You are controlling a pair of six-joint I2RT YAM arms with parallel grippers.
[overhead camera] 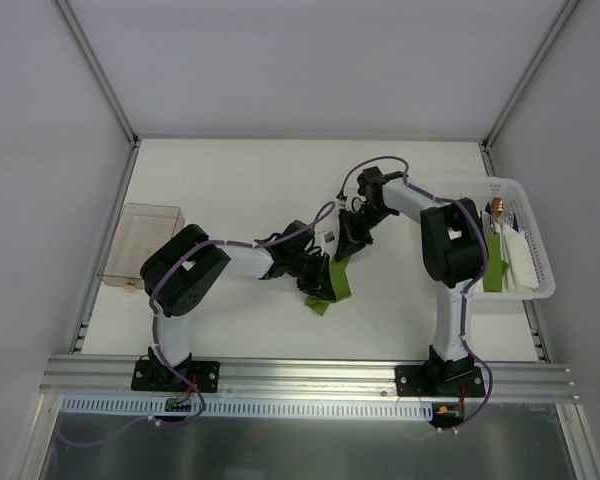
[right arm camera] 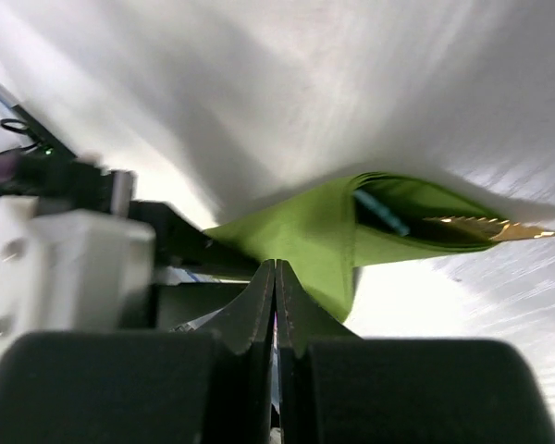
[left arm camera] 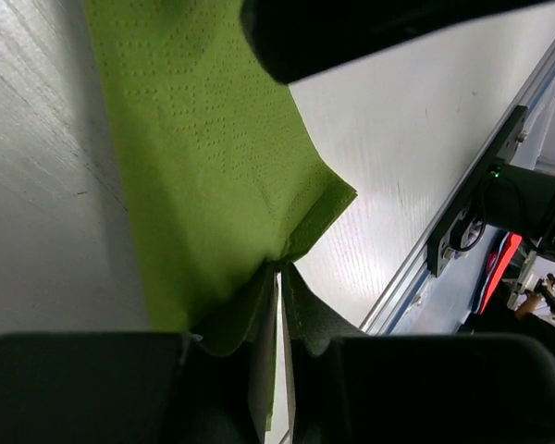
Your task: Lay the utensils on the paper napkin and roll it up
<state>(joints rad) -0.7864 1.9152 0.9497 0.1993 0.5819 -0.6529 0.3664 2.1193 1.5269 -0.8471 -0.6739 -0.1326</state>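
Paper napkin (overhead camera: 338, 278), olive-green, gathered into a loose folded bundle at the middle of the desk (overhead camera: 240, 175), long axis running obliquely from far-right to near-left. Utensils (right arm camera: 486, 227): pointed golden tips protrude from the open fold in the right wrist view; there is probably more than one piece, though they cannot be counted. Left pincer (left arm camera: 279, 277), fingers together, clamped on a napkin corner at the near end. The right pincer (right arm camera: 276, 270) is likewise clamped on the napkin's edge at the far end. The bundle spans both pincers, neither arm nearer; rolling would run across the long axis. White basket (overhead camera: 540, 288), right up against the right arm, holds green sheets
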